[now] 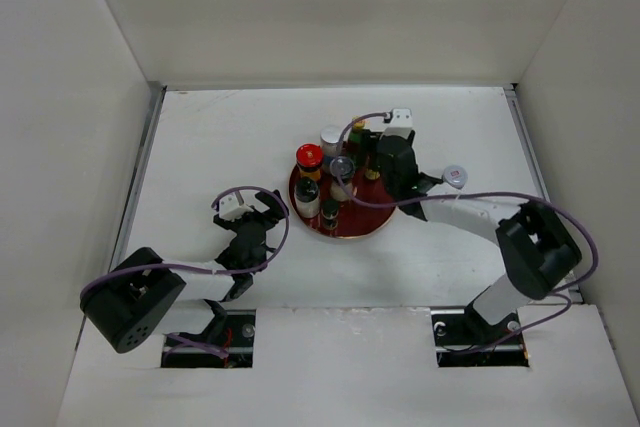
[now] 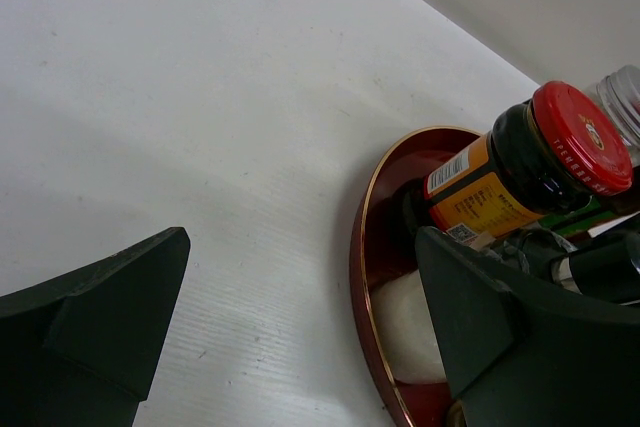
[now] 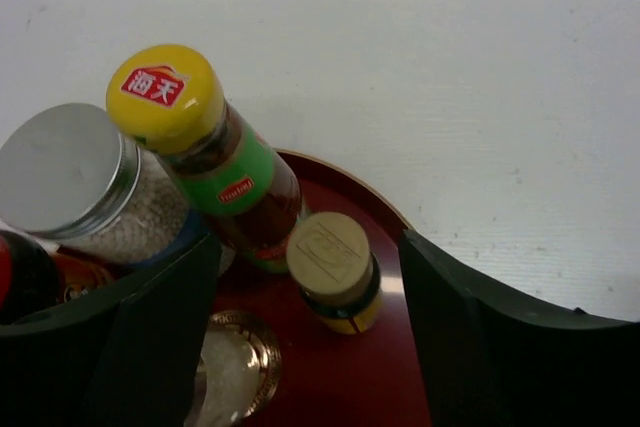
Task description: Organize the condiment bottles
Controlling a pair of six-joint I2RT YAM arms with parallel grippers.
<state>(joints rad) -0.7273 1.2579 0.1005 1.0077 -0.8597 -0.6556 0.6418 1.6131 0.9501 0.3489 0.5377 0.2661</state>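
Note:
A round red tray (image 1: 372, 224) holds several condiment bottles: a red-lidded jar (image 1: 309, 157), a silver-lidded jar (image 1: 331, 135), a yellow-capped red sauce bottle (image 1: 358, 131) and black-capped bottles (image 1: 307, 191). My right gripper (image 1: 375, 159) is open over the tray's right side. In the right wrist view its jaws (image 3: 305, 247) stand either side of a small beige-capped, yellow-labelled jar (image 3: 335, 265), beside the green-necked sauce bottle (image 3: 200, 137) and the silver-lidded jar (image 3: 65, 175). My left gripper (image 1: 272, 209) is open and empty just left of the tray (image 2: 360, 247), over bare table (image 2: 300, 247); the red-lidded jar (image 2: 540, 157) shows behind its right finger (image 2: 500, 327).
One more silver-lidded jar (image 1: 455, 175) stands on the table right of the tray, beside my right arm. White walls enclose the table on three sides.

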